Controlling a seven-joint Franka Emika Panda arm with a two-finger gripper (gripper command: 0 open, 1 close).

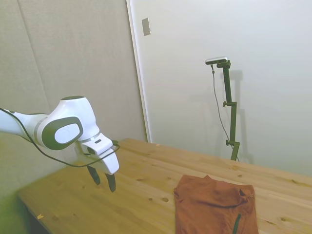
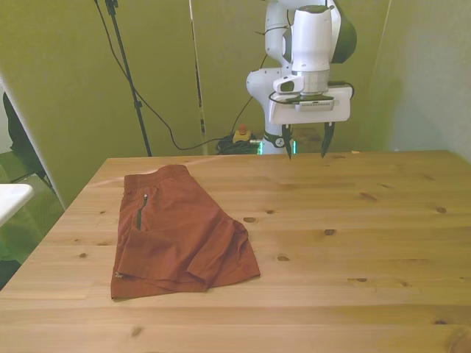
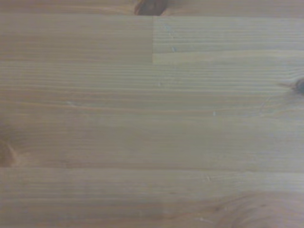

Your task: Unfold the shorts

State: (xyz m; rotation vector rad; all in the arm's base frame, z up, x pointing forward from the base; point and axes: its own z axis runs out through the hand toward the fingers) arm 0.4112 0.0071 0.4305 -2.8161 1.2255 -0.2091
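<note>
The rust-orange shorts (image 2: 176,232) lie folded flat on the wooden table (image 2: 346,243), toward the front view's left, with a dark zipper line near their left edge. In the side view the shorts (image 1: 214,204) rest at the lower right. My gripper (image 2: 307,143) hangs open above the table's far edge, well apart from the shorts and holding nothing. The side view shows the gripper (image 1: 102,179) high over the left part of the table, its dark fingers spread. Only bare wood planks fill the wrist view.
A white object (image 2: 11,198) juts in at the front view's left edge, beside the table. Cables and a red button (image 2: 241,132) sit on the floor behind the table. Bare wood stretches between the gripper and the shorts.
</note>
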